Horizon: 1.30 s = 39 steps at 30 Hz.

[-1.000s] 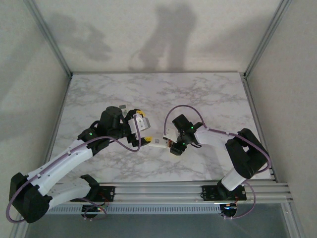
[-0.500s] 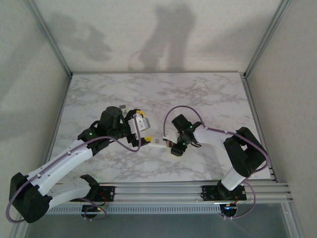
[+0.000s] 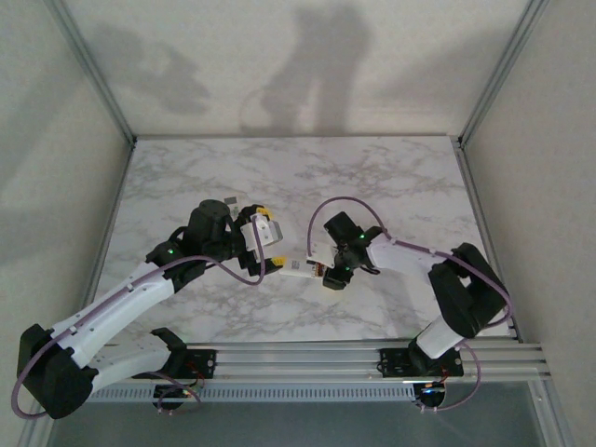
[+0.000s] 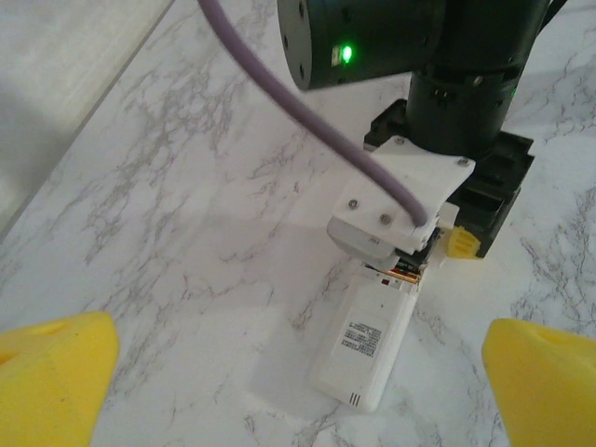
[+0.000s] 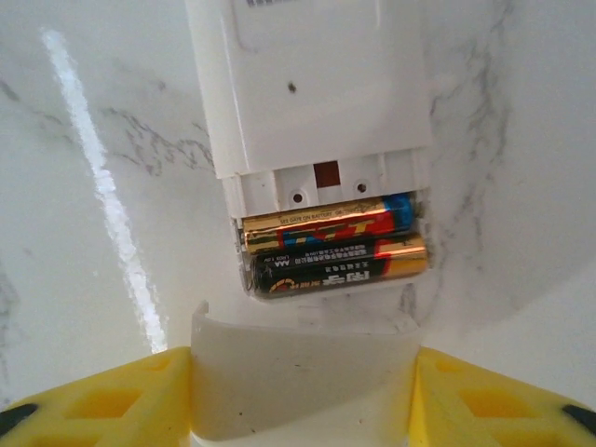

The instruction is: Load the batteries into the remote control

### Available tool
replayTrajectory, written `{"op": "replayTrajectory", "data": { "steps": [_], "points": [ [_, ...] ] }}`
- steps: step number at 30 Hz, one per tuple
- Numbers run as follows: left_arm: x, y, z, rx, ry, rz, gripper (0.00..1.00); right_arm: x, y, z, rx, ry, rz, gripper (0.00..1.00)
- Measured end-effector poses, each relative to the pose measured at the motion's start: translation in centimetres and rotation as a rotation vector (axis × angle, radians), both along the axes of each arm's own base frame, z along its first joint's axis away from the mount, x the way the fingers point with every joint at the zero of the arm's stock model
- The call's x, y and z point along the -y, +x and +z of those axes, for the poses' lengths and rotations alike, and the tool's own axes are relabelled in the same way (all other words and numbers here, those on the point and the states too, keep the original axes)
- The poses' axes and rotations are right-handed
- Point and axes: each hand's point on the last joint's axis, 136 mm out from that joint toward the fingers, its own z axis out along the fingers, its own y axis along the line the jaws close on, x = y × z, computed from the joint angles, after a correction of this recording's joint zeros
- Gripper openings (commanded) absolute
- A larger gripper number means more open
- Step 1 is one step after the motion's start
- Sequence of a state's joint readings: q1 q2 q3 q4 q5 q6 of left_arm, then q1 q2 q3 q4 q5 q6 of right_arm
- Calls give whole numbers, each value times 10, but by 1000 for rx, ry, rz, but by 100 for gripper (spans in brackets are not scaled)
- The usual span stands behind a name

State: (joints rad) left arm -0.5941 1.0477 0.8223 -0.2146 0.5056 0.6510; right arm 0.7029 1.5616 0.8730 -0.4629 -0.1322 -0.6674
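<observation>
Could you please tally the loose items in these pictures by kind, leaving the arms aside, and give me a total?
Batteries: 2
Remote controls: 2
White cover piece: 1
Total: 5

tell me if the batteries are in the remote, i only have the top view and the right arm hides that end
Observer: Yes. Both batteries lie side by side in the open recess of the remote control.
Operator: where's the cover
Observer: The white battery cover is clamped in the right gripper, just short of the recess.
Operator: left gripper touching anything
Observer: No. The left gripper is wide open, with its pads well above the remote and apart from it.
</observation>
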Motion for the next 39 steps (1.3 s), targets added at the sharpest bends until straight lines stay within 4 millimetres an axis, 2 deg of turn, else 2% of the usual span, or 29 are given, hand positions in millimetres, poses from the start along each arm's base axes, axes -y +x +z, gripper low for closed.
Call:
{"op": "replayTrajectory", "data": {
  "steps": [3, 8, 16, 25, 39],
  "points": [
    [0, 0, 0, 0, 0, 0, 100, -2, 2, 12, 41, 20, 41, 55],
    [0, 0, 0, 0, 0, 0, 99, -8, 4, 15, 39, 15, 106, 55],
    [0, 0, -1, -1, 4, -1, 99, -20, 8, 6, -6, 6, 167, 55],
    [-1, -1, -2, -4, 6, -1, 99, -22, 7, -7, -44, -7, 172, 56],
    [-1, -1, -4, -7, 9, -1, 99, -27, 13, -8, -41, -7, 171, 58]
  ]
}}
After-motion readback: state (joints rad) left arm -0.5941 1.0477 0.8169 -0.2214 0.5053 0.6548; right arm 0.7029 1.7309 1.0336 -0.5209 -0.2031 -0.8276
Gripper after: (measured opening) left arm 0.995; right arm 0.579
